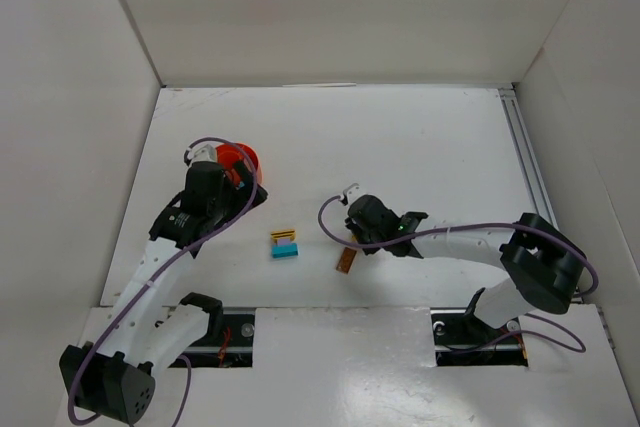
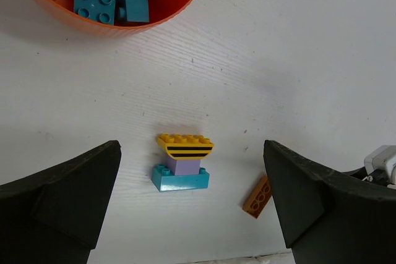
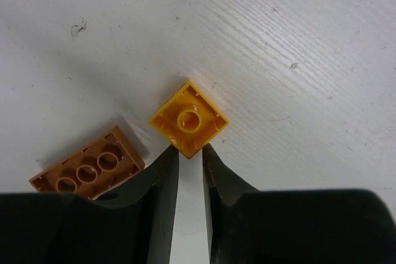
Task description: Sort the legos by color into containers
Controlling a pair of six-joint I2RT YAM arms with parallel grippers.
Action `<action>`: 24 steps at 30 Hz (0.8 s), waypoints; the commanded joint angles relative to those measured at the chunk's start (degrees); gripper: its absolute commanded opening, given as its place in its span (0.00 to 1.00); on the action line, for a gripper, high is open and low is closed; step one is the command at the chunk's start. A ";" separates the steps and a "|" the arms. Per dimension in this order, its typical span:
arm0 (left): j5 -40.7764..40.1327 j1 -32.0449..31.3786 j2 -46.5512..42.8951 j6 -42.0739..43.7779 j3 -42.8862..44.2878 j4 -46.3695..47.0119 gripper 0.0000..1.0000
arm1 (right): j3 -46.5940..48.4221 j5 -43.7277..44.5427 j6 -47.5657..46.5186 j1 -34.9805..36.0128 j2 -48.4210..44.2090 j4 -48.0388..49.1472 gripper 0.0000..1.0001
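Note:
My right gripper (image 3: 190,151) is slightly open at the near corner of a yellow brick (image 3: 189,119) that lies upside down on the table. A brown brick (image 3: 86,165) lies just to its left, also underside up. In the left wrist view my left gripper (image 2: 192,156) hangs wide open above a small stack: a yellow striped piece (image 2: 185,145) on a lilac brick (image 2: 184,166) on a teal brick (image 2: 180,180). The orange-red bowl (image 2: 179,4) has dividers and holds two teal bricks (image 2: 96,1). In the top view the yellow brick is hidden under the right gripper (image 1: 355,232).
From above, the bowl (image 1: 240,159) sits left of centre beside the left gripper (image 1: 240,187). The stack (image 1: 284,244) and the brown brick (image 1: 345,262) lie between the two arms. White walls enclose the table, and a rail (image 1: 525,162) runs along its right side.

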 commanded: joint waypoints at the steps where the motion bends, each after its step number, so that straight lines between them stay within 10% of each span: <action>1: -2.77 -0.21 -1.22 -1.13 1.30 -1.17 0.99 | 2.61 0.44 -1.33 0.36 -0.02 2.78 0.27; 8: -3.84 -0.21 0.10 -2.46 1.83 -2.32 0.99 | 5.60 0.96 -1.86 0.36 2.44 2.08 0.63; 24: -3.31 -0.21 -0.42 -1.32 2.36 -4.60 0.99 | 6.66 2.19 2.26 0.36 5.96 2.60 0.54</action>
